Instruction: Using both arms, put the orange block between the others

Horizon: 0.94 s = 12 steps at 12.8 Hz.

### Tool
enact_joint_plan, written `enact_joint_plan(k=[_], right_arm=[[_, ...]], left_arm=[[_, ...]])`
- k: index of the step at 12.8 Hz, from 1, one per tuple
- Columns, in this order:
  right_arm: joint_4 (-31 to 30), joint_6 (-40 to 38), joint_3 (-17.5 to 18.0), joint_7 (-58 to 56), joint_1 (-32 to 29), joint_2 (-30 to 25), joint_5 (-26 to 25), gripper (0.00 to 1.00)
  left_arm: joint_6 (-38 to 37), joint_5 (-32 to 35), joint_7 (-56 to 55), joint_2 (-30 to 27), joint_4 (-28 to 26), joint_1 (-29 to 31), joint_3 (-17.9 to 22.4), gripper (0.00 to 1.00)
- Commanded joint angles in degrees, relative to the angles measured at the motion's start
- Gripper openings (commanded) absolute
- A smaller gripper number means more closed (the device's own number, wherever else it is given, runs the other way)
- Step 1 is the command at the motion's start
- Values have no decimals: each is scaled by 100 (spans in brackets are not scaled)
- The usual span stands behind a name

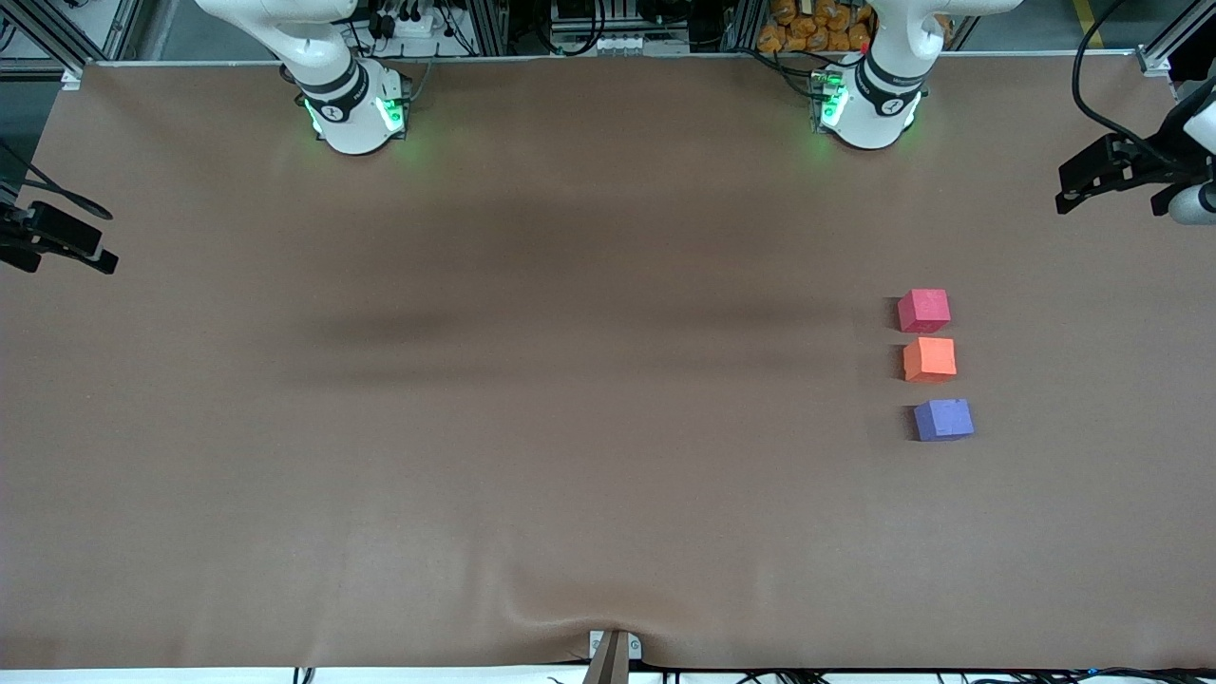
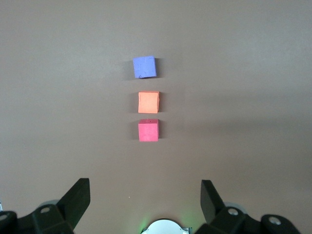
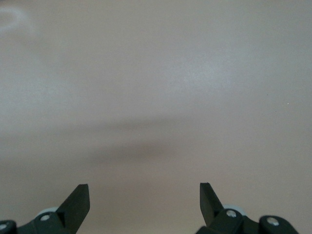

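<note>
The orange block [image 1: 929, 359] [image 2: 148, 102] sits on the brown table toward the left arm's end, in line between the others. The pinkish-red cube [image 1: 923, 311] [image 2: 148, 130] lies farther from the front camera and the purple cube [image 1: 942, 419] [image 2: 145, 67] nearer to it, with small gaps on both sides of the orange block. My left gripper [image 2: 144, 181] hangs open and empty high near the table's end, well clear of the cubes. My right gripper [image 3: 144, 185] is open and empty over bare table. Both hands show in the front view.
The two arm bases [image 1: 356, 109] [image 1: 866, 104] stand along the table's back edge. My black grippers with cables jut in at both ends of the table [image 1: 57, 237] [image 1: 1111, 176]. A small bracket [image 1: 613, 651] sits at the front edge.
</note>
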Motion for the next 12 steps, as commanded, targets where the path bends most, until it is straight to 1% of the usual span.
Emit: enact_joint_plan(k=[1, 2, 4, 9, 12], right_arm=[[-16, -35, 52, -64, -51, -69, 81, 100], [-25, -44, 52, -64, -42, -69, 72, 100], [-34, -44, 52, -64, -33, -61, 72, 100], [-34, -44, 61, -64, -42, -60, 72, 100], [-34, -44, 61, -64, -25, -60, 72, 100]], left_arm=[[-49, 40, -129, 43, 57, -57, 48, 100], [-31, -21, -129, 43, 57, -75, 126, 100], [-31, -450, -50, 43, 48, -84, 302, 100], [91, -417, -129, 227, 4, -128, 303, 100], [180, -417, -103, 228, -14, -128, 312, 100]])
